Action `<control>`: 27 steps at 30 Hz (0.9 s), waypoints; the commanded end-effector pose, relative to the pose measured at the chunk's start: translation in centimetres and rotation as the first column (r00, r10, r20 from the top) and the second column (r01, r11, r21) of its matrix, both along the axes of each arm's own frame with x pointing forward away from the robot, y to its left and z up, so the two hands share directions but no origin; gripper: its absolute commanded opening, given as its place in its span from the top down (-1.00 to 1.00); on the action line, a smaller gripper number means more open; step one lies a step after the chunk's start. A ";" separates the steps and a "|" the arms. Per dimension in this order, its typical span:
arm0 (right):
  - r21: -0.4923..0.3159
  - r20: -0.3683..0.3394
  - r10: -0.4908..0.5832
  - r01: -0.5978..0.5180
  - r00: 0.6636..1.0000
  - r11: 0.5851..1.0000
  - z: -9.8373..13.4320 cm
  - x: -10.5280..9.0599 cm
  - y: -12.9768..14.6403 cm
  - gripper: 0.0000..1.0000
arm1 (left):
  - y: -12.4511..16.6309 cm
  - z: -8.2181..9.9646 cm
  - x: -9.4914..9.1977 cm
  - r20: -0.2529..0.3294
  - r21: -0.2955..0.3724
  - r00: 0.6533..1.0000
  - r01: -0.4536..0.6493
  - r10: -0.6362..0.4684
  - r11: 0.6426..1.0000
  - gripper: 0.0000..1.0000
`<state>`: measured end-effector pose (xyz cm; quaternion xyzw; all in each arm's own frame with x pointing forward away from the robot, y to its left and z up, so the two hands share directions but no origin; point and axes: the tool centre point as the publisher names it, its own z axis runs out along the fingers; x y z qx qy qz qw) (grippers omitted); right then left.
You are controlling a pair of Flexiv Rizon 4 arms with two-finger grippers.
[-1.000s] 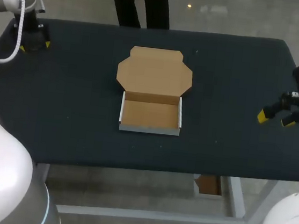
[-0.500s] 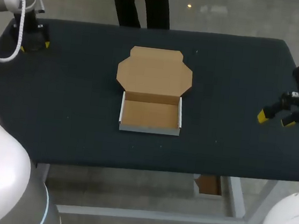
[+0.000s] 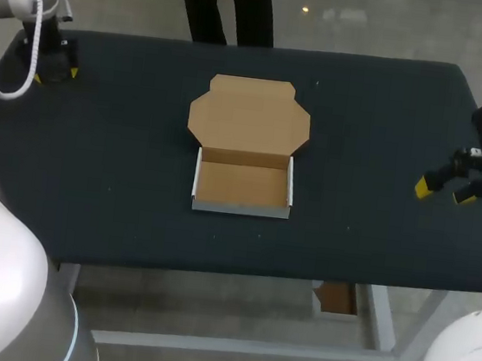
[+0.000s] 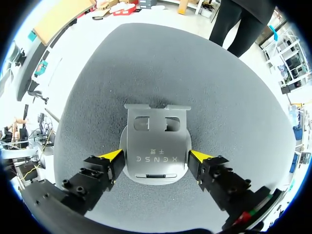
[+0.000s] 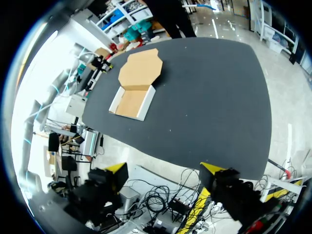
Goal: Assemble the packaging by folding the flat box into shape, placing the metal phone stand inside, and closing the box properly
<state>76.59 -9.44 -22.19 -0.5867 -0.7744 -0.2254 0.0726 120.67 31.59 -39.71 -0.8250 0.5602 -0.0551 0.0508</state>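
Lying at the far left corner of the table (image 3: 387, 119), the metal phone stand (image 4: 155, 141) is flanked at both side edges by the yellow tips of the left gripper (image 4: 156, 155). The box (image 3: 245, 159) is set mid-table, well apart from both grippers, its tray folded up and its lid laid flat toward the far side. The right gripper (image 3: 444, 191) is held at the right edge, fingers spread wide.

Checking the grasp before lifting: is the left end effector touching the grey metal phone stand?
Not touching yet. In the left wrist view, both yellow tips of the left end effector stand on either side of the grey metal phone stand, with a small gap still to close.
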 end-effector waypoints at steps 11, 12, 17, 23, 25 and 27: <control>0.000 -0.003 0.001 -0.001 1.000 1.000 0.2 0.0 0.0 -1.00 | 0.2 -0.3 1.4 -0.030 -0.003 0.999 0.012 -0.012 1.000 -0.55; 0.000 -0.003 0.001 -0.001 1.000 1.000 0.2 0.0 0.0 -1.00 | 0.2 -0.3 1.4 -0.032 -0.002 0.999 0.012 -0.012 1.000 -0.40; 0.000 -0.003 0.001 -0.001 1.000 1.000 0.2 0.0 0.0 -1.00 | 0.4 -0.4 1.6 -0.035 -0.002 0.999 0.012 -0.012 1.000 0.03; 0.000 -0.003 0.001 -0.001 1.000 1.000 0.2 0.0 0.0 -1.00 | 0.6 -0.2 1.5 -0.028 -0.005 1.000 0.009 -0.009 1.000 1.00; 0.000 -0.003 0.001 -0.001 1.000 1.000 0.2 0.0 0.0 -1.00 | 0.5 0.0 1.4 -0.021 -0.005 1.000 0.012 -0.012 1.000 1.00; 0.000 -0.003 0.001 -0.001 1.000 1.000 0.2 0.0 0.0 -1.00 | 0.5 0.1 1.2 -0.016 -0.005 1.000 0.015 -0.015 1.000 1.00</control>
